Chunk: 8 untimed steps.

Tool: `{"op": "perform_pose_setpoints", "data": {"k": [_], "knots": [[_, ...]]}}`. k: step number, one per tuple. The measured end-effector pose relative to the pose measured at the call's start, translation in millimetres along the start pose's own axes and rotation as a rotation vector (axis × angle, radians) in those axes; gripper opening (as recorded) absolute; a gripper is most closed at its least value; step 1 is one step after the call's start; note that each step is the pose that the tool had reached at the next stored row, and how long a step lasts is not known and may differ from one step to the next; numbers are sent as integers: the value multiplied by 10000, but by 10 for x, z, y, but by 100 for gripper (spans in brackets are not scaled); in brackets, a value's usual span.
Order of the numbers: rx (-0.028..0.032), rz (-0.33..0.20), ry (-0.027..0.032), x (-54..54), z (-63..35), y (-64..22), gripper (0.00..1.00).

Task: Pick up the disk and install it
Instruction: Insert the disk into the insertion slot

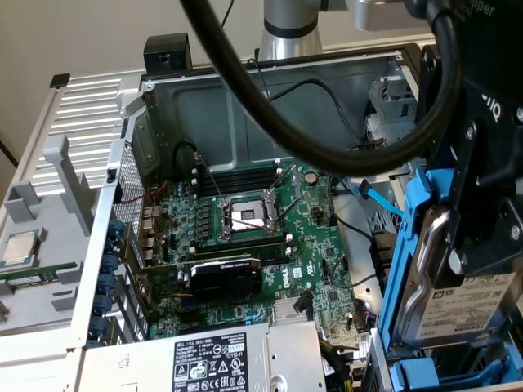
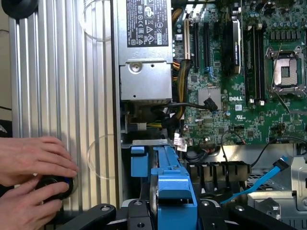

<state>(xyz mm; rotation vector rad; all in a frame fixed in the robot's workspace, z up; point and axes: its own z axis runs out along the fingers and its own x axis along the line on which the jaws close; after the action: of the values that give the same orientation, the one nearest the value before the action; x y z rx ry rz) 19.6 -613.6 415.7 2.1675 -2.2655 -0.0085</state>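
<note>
Blue plastic framed the disk (image 1: 470, 306), which hung on edge at the exterior view's right, over the drive corner of the open computer case (image 1: 245, 106), clamped between the fingers of the gripper (image 2: 172, 213). Picking up looked done and the carrying-in was in hand; seating it would call for keeping the frame square to its slot. A loose blue cable (image 1: 377, 200) lay near the way, and a person's hands (image 2: 33, 163) rested on a black knob (image 2: 55, 188) outside the case.
</note>
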Motion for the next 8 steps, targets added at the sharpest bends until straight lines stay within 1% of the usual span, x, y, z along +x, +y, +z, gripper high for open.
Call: {"op": "perform_pose_setpoints", "data": {"k": [8], "knots": [[0,0,1,0,19,0,37]]}}
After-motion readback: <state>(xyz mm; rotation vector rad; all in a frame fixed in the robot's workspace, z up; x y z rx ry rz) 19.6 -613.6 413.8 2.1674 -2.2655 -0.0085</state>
